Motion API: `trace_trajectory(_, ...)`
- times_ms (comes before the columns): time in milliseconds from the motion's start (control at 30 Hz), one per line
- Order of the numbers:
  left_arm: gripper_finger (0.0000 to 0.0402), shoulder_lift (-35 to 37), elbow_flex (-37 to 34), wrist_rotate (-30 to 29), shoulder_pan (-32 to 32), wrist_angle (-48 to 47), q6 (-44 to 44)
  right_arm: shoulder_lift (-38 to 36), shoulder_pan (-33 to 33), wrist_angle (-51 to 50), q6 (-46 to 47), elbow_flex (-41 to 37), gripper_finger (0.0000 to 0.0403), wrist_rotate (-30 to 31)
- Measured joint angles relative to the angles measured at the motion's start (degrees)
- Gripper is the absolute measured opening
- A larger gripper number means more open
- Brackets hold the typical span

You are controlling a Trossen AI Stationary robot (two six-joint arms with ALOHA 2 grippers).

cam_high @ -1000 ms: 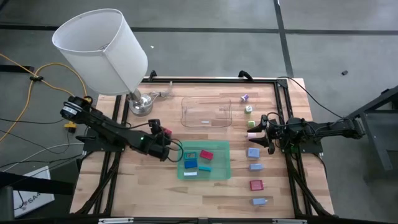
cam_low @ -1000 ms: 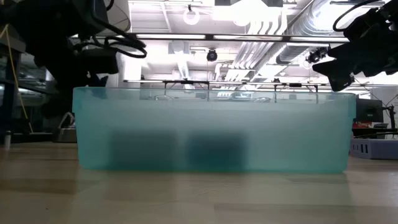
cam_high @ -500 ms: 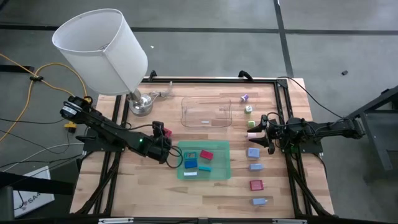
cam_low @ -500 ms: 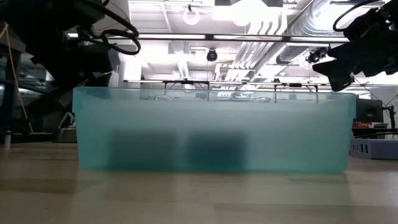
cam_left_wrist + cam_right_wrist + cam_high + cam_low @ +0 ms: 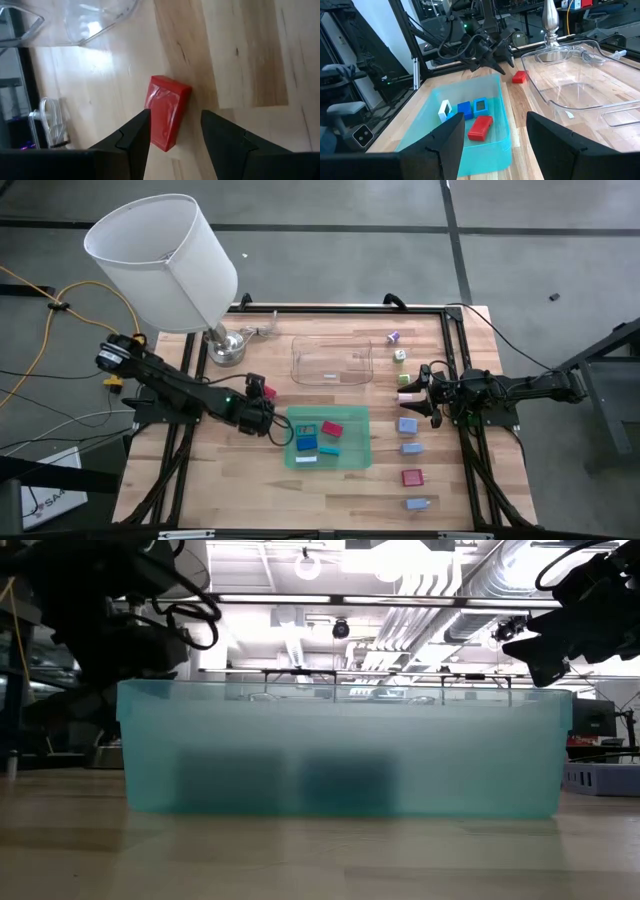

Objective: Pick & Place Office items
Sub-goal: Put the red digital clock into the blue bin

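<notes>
Red block point(image 5: 167, 112) flat, long axis btwn left fingers point(image 5: 134, 131).

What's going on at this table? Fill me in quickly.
The left gripper hangs open over a red block lying on the wood beside the green tray, fingers either side but not closed on it. The tray already holds several blocks. The right gripper waits, open, near more blocks lined along the table's right side. The clear tray sits behind.
</notes>
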State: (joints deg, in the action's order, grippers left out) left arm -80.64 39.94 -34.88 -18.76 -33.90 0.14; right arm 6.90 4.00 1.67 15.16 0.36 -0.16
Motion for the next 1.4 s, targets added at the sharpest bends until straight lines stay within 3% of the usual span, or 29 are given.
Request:
trace_trajectory(300, 0.0166, 6.2, 0.0, 22.7, 10.1, -0.2, 9.2, 0.0, 0.0, 0.0, 0.0, 0.0, 0.0201, 0.0)
trace_trajectory(767, 0.0168, 6.7, 0.0, 24.0, 16.6, 1.1, 13.6, 0.0, 0.0, 0.0, 0.0, 0.0, 0.0201, 0.0)
trace_trajectory(1133, 0.0222, 6.5, 0.0, 25.1, 18.7, 2.0, 17.6, 0.0, 0.0, 0.0, 0.0, 0.0, 0.0201, 0.0)
trace_trajectory(1400, 0.0228, 2.5, 0.0, 27.8, 21.4, 3.7, 20.0, 0.0, 0.0, 0.0, 0.0, 0.0, 0.0201, 0.0)
